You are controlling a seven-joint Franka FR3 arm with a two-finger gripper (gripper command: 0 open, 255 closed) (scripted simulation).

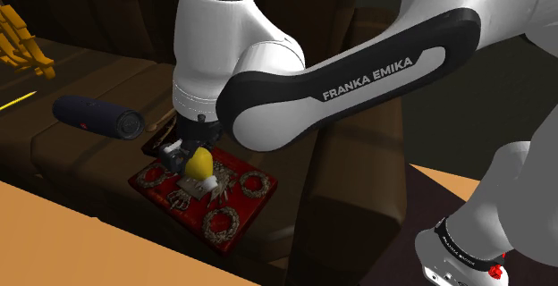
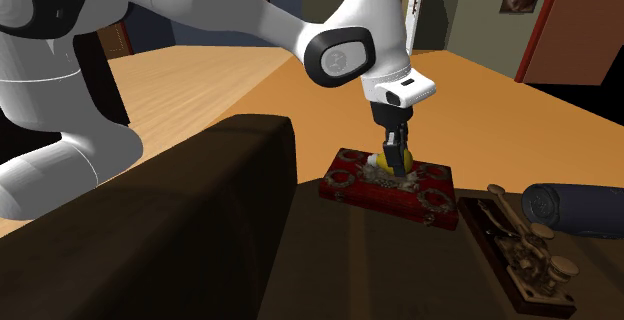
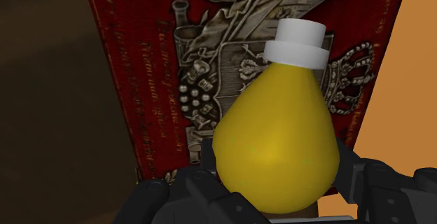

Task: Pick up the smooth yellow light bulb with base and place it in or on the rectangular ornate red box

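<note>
Gripping the yellow light bulb [image 3: 276, 152] by its wide end, the claw [image 2: 400, 166] has both black fingers [image 3: 178, 198] pressed against the bulb's sides, so the bulb is clasped between them. The bulb reaches out past the fingertips, its white base [image 3: 297, 44] the part farthest from the claw, and it sits tilted rather than plumb in the shoulder view. The hand points almost straight down with the wrist stacked above it. The white forearm [image 1: 358, 79], with a dark band lettered FRANKA EMIKA, slants up and away toward the shoulder view's right. Directly beneath the claw is the red box [image 1: 241, 206]: rectangular, its lid covered in pale ornate relief, a crest in the middle and wreath-like rings at the corners. The bulb is low over the lid's middle; whether the base touches the lid cannot be told. The box rests on a dark brown cushioned seat [image 1: 80, 164]. To the second exterior view's right of the claw, just beside the box, is a small brown device [image 2: 525, 258] on a dark base. Farther out that same way, a dark cylinder [image 2: 575, 208] lies on its side. Farthest off, behind the claw in that view, is orange wooden floor [image 2: 200, 78].
</note>
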